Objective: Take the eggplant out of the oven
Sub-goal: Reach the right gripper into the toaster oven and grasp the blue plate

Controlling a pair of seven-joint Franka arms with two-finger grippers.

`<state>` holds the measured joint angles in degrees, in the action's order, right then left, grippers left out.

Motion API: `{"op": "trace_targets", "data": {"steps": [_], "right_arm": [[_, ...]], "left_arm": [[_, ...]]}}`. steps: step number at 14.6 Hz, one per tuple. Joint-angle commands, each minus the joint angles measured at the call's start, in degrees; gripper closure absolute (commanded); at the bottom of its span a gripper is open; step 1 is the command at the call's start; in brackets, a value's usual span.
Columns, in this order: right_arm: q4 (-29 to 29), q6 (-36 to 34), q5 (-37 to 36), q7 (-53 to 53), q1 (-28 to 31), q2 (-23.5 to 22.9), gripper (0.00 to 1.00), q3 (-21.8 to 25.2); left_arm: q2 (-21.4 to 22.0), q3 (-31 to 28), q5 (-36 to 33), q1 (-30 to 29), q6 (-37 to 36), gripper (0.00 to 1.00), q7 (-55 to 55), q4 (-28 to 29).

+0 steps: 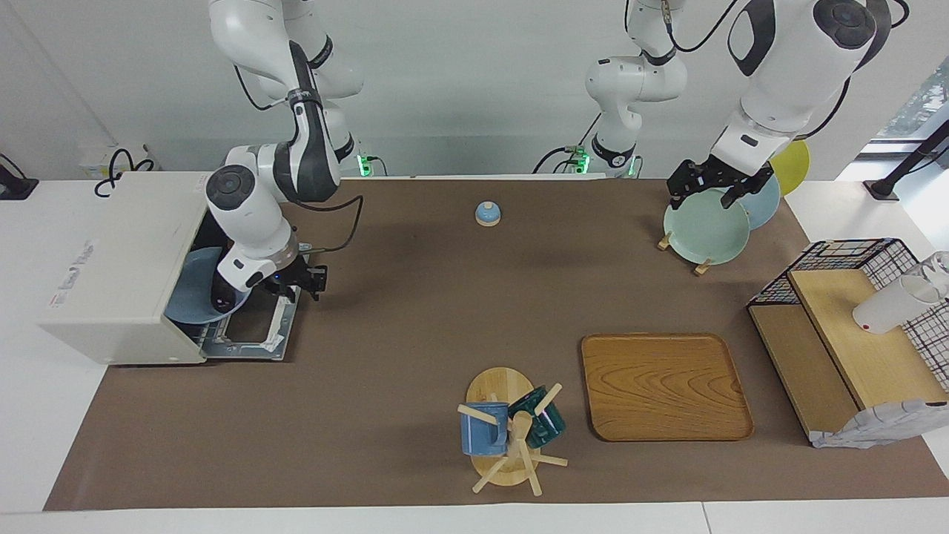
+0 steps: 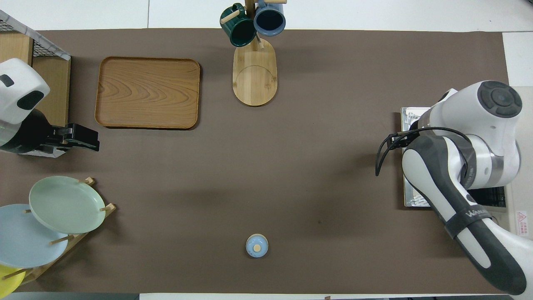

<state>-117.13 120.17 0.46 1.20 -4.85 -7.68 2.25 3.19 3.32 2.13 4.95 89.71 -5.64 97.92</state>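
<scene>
The off-white oven (image 1: 111,267) stands at the right arm's end of the table, and its glass door (image 1: 256,330) lies folded down flat on the mat. Inside, a blue plate (image 1: 185,300) carries the dark eggplant (image 1: 219,291), partly covered by the right arm's wrist. My right gripper (image 1: 304,282) hovers open and empty just above the door's outer edge, on the side nearer the robots. In the overhead view the right arm hides the eggplant; only the oven's top (image 2: 526,187) and door (image 2: 410,121) show. My left gripper (image 1: 708,189) waits open and empty over the mat between the plate rack and the shelf.
A small blue bell (image 1: 488,213) sits near the robots at mid-table. A mug tree (image 1: 511,434) with two mugs and a wooden tray (image 1: 665,386) lie farthest from the robots. Plates (image 1: 706,233) stand in a rack, and a wire-and-wood shelf (image 1: 845,334) holds a white cup.
</scene>
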Motion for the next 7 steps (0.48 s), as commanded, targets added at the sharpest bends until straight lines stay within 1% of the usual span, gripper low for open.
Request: {"op": "trace_targets", "data": {"steps": [1,3,5,7], "right_arm": [[1.29,-3.54,-4.74,-1.02,0.54,1.61,0.38,0.47],[1.2,-5.38,-6.87,-0.33,2.73,2.14,0.38,0.39],[-0.64,-4.6,-6.87,2.13,4.93,2.75,0.38,0.3],[-1.17,-4.95,-6.96,4.07,6.42,2.93,0.38,0.38]], "left_arm": [[1.3,0.72,-0.46,-0.73,-0.06,0.0,0.1,0.87],[1.3,0.72,-0.46,-0.29,-0.06,0.0,0.19,0.87],[1.3,0.72,-0.46,-0.64,-0.58,0.0,0.19,0.87],[1.3,0.72,-0.46,-0.64,-0.5,0.0,0.19,0.96]]}}
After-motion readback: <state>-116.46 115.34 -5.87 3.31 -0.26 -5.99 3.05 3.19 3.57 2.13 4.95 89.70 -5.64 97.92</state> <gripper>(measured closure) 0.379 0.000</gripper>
